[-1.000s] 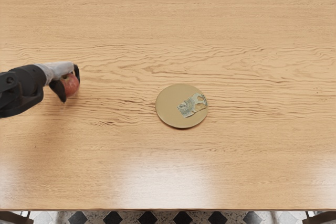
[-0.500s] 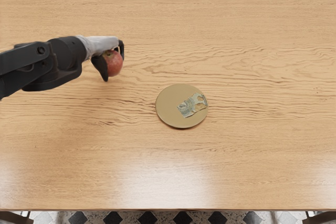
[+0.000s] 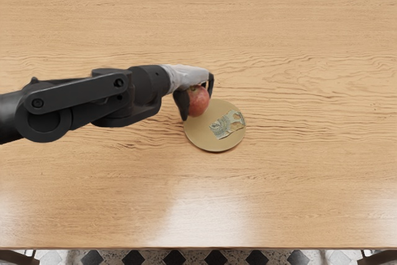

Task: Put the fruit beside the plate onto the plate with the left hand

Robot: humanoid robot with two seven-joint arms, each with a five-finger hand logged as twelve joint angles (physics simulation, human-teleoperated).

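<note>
- The left hand (image 3: 192,91), pale grey at the wrist with dark fingers (image 3: 182,106), is closed around a small round red fruit with a yellowish blush (image 3: 198,101). One dark digit hooks down its near-left side and another curls over its far-right side.
- Judging by how little of the fruit is covered, the grasp is a pinch from opposite sides. That leaves the underside free, which suits setting it down.
- The flat round tan plate (image 3: 203,136) lies near the middle of the light wooden table (image 3: 298,178), slightly nearer the front edge than the back.
- The fruit sits over the plate's far-left rim, at the edge and not the centre. Whether it touches the plate or hangs just above it cannot be told from this angle.
- A greenish-white banknote lies on the plate's right half. The bare left half, nearest the hand, looks the easier landing spot.
- The black left arm (image 3: 74,100) reaches in from the table's left edge almost level, so the hand meets the plate on the side closest to it.
- The carry looks nearly done. What seems to remain is a short move inward over the plate, a lowering and a release. A round fruit let go at the rim could roll off onto the wood.
- The right arm does not show.
</note>
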